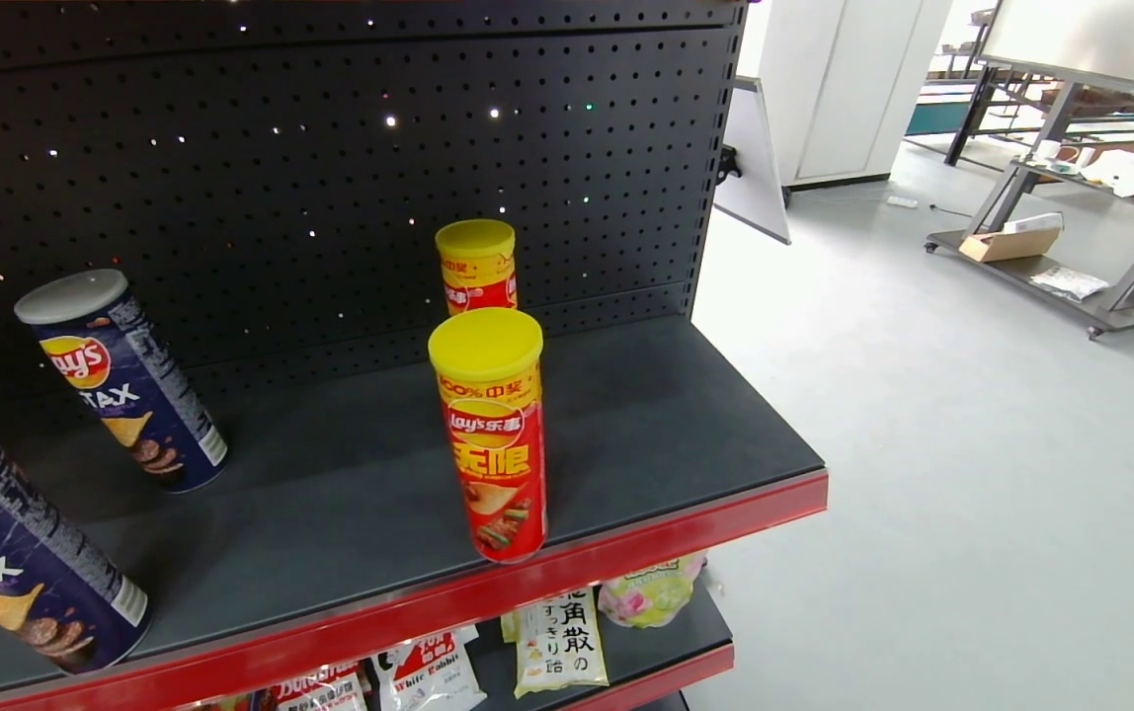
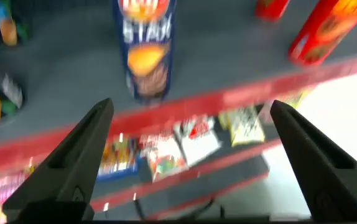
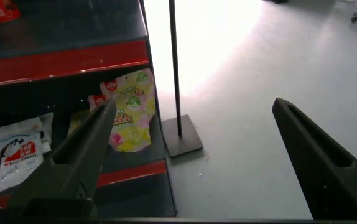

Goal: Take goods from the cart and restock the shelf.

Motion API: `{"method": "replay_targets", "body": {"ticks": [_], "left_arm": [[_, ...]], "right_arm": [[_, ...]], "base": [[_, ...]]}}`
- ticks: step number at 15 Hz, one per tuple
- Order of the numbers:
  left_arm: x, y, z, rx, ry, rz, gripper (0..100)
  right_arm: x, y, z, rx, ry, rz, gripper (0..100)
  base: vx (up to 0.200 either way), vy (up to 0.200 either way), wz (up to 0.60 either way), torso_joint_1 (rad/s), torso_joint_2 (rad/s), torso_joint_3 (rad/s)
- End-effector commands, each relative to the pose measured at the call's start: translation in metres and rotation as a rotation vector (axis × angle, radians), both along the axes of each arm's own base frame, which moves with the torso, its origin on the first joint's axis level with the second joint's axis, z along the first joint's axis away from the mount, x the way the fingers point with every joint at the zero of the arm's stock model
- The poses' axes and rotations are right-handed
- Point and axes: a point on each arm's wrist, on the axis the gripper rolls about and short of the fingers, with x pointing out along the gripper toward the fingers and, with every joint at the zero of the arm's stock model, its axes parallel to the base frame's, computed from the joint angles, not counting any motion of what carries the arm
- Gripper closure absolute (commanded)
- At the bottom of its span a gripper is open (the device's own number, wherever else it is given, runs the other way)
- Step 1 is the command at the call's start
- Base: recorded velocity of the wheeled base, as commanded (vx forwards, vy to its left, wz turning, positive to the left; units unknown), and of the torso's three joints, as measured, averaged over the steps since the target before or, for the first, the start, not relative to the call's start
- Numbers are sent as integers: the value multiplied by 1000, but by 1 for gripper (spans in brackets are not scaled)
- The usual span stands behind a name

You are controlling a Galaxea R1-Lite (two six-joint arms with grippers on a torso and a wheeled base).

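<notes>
Left gripper [image 2: 191, 106]: fingers [image 2: 79, 162] spread wide, nothing between them. Right gripper [image 3: 195, 102]: likewise spread and empty.

Goods: a blue can [image 2: 144, 50] stands on the shelf [image 1: 626, 425] beyond the left fingertips, roughly in line with the gap. The shelf's red edge [image 2: 185, 93] runs across in front of those tips. A red can [image 2: 318, 31] stands past the outer side of one finger, close to that edge. Snack bags [image 3: 129, 112] on the lower shelf lie just beyond one right fingertip. A thin pole on a flat foot [image 3: 173, 62] stands beyond the right gap.

Judgement: no item in hand, so a fetch from the cart is due.

Risks:
- The left fingers could clip the red edge or blue can when swinging away. Cause: little clearance.
- The red can could fall off. Cause: any jolt to the shelf.
- The right fingers could snag the bags or pole.
</notes>
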Motion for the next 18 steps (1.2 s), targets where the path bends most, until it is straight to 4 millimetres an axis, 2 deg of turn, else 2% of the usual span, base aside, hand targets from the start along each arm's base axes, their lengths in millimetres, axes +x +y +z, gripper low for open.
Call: {"method": "replay_targets", "body": {"ticks": [1,2,4,5,7,8,11,15,17,18], "left_arm": [[2,-7,-6,7,77,117,0],[4,-13,-12,2,104,203,0],[-2,-15,-37,-1,58,206,0],[3,-13,-58,-12,-55,108,0],[27,-14,-62,-26,-294,69,0],[36,-14,-80,17,-283,54,0],[38,-14,-82,-4,-305,72,0],[38,-11,-83,18,-307,223,0],[38,-15,-82,-1,-315,52,0],[38,-15,-83,-1,-306,46,0]], "right_arm": [[0,0,0,0,1,1,0],[0,0,0,0,1,1,0],[0,0,0,0,1,1,0],[0,0,0,0,1,1,0],[0,0,0,0,1,1,0],[0,0,0,0,1,1,0],[0,0,0,-6,1,2,0],[0,0,0,-6,1,1,0],[0,0,0,-6,1,2,0],[0,0,0,-6,1,4,0]], "base": [[0,0,0,0,0,0],[0,0,0,0,0,0],[0,0,0,0,0,0],[0,0,0,0,0,0],[0,0,0,0,0,0],[0,0,0,0,0,0],[0,0,0,0,0,0],[0,0,0,0,0,0],[0,0,0,0,0,0],[0,0,0,0,0,0]]}}
